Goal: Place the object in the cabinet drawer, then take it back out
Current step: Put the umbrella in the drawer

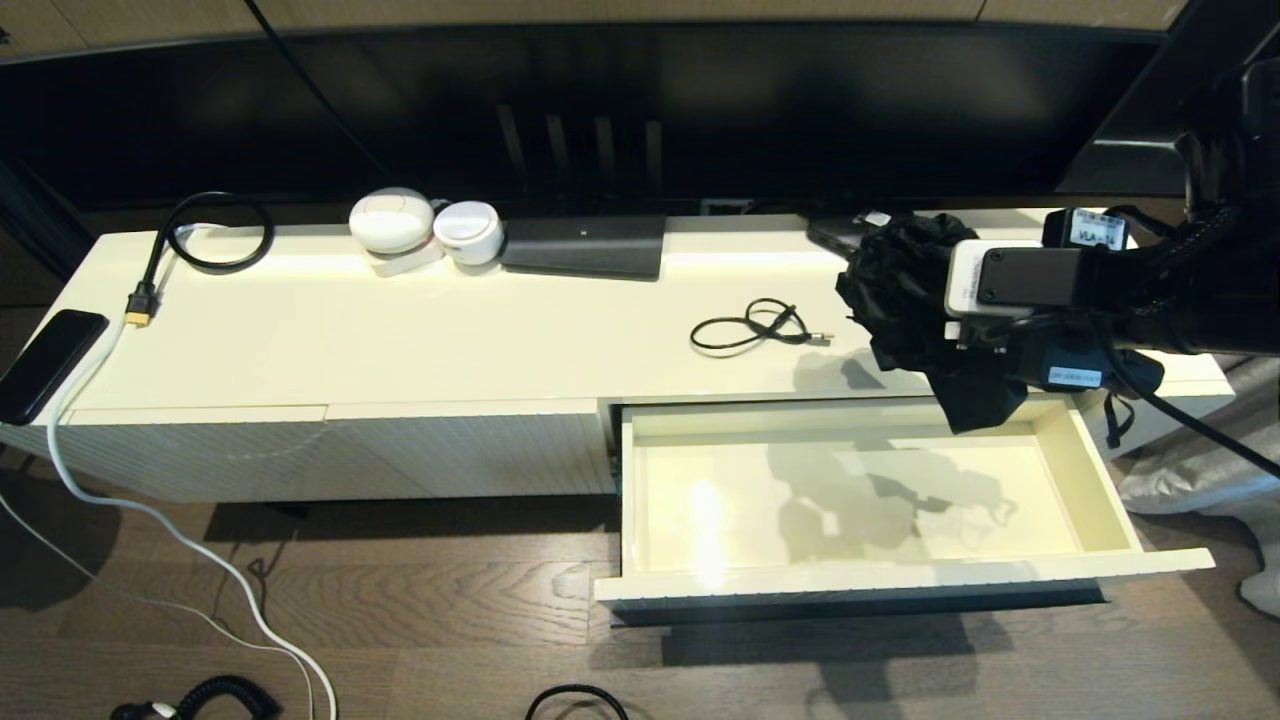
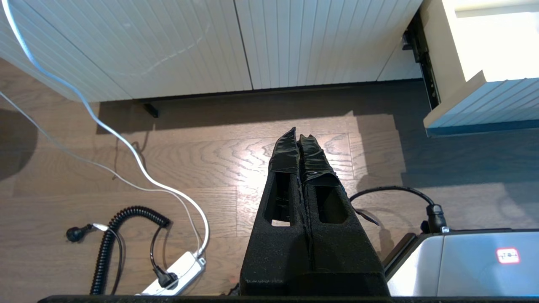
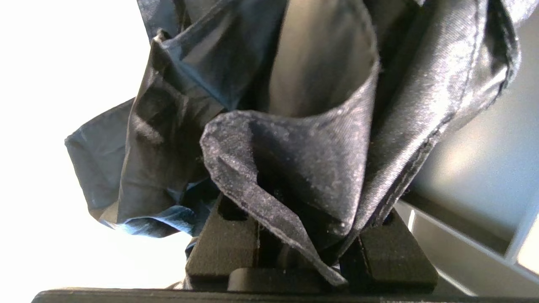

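Holding a crumpled black cloth (image 3: 294, 139), my right gripper (image 3: 309, 252) sat at the right of the head view, its jaws drawn narrow on the bunched fabric; in the right wrist view the folds filled the frame and hid the fingertips. In the head view the cloth (image 1: 905, 295) hung in the air over the back right corner of the cabinet drawer (image 1: 1100, 480), which stood pulled out at the lower right with a bare, glossy inside, touched only by the bundle's shadow. From that alone I could not tell whether I was on the way in or on the way out.

My left gripper (image 2: 298, 136) was parked well above the floor, jaws pressed together on nothing, pointing at the wood boards below the ribbed cabinet front (image 2: 168, 46).

On the bench (image 1: 400, 330) lay a small coiled black cable (image 1: 755, 328) just left of the cloth, with two white round gadgets (image 1: 425, 228) and a dark flat device (image 1: 585, 245) along the back edge, and a phone (image 1: 45, 362) at the far left end.

My worry was the loose fabric: a trailing fold could catch the drawer's back wall or drag across the cable and sweep it off. A grip on only a few layers could also let the slick cloth slide free.
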Tool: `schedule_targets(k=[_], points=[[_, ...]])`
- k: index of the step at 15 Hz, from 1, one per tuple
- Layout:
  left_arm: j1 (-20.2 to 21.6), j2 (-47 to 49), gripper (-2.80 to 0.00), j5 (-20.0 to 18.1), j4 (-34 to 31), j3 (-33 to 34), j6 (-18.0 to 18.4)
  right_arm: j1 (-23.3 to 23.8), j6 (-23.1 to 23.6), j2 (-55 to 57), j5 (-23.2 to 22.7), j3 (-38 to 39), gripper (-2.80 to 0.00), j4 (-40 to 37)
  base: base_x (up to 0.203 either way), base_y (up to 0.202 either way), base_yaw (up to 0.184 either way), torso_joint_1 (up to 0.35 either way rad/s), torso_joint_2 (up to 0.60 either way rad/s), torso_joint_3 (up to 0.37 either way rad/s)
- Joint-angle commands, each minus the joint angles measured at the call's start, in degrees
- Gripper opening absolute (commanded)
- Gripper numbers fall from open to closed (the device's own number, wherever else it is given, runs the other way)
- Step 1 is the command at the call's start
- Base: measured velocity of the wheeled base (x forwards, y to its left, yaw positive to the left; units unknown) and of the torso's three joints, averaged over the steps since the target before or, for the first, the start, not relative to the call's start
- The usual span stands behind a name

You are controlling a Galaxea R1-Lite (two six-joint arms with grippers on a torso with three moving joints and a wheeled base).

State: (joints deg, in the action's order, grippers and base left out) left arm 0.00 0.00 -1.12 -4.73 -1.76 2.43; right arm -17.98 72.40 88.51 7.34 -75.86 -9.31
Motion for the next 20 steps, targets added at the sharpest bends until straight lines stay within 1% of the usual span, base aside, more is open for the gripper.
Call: schedule_targets(k=[1, 5, 7, 8, 10, 14, 18, 20], points=[[0.0, 0.0, -2.8, -0.02, -0.02, 0.0, 0.04, -1.79, -0.4, -3.79, -0.01, 4.24, -2.8, -0.28, 0.0, 0.0, 0.0, 0.0, 0.0, 0.0], [0.0, 0.0, -2.8, -0.02, -0.02, 0.0, 0.04, -4.27, -1.36, -6.35, -0.1, 15.33, -2.8, -0.26, 0.0, 0.0, 0.0, 0.0, 0.0, 0.0], [0.0, 0.0, -2.8, -0.02, -0.02, 0.0, 0.04, -4.43, -1.38, -5.25, -0.09, 20.28, -2.8, 0.72, 0.0, 0.0, 0.0, 0.0, 0.0, 0.0], [0.0, 0.0, -2.8, -0.02, -0.02, 0.0, 0.04, -4.44, -1.35, -4.75, -0.18, 20.96, -2.8, 1.46, 0.0, 0.0, 0.0, 0.0, 0.0, 0.0], [0.0, 0.0, -2.8, -0.02, -0.02, 0.0, 0.04, -4.44, -1.22, -1.35, -0.84, 22.22, -2.8, 6.42, 0.0, 0.0, 0.0, 0.0, 0.0, 0.0], [-0.09, 0.0, -2.8, -0.02, -0.02, 0.0, 0.04, -4.44, -0.58, 6.49, -3.09, 21.88, -2.8, 11.59, 0.0, 0.0, 0.0, 0.0, 0.0, 0.0], [0.0, 0.0, -2.8, -0.02, -0.02, 0.0, 0.04, -3.96, 2.9, 14.5, -4.74, 21.63, -2.8, 19.41, 0.0, 0.0, 0.0, 0.0, 0.0, 0.0], [0.0, 0.0, -2.8, -0.02, -0.02, 0.0, 0.04, -3.39, 4.25, 16.5, -5.3, 20.34, -2.8, 20.41, 0.0, 0.0, 0.0, 0.0, 0.0, 0.0]])
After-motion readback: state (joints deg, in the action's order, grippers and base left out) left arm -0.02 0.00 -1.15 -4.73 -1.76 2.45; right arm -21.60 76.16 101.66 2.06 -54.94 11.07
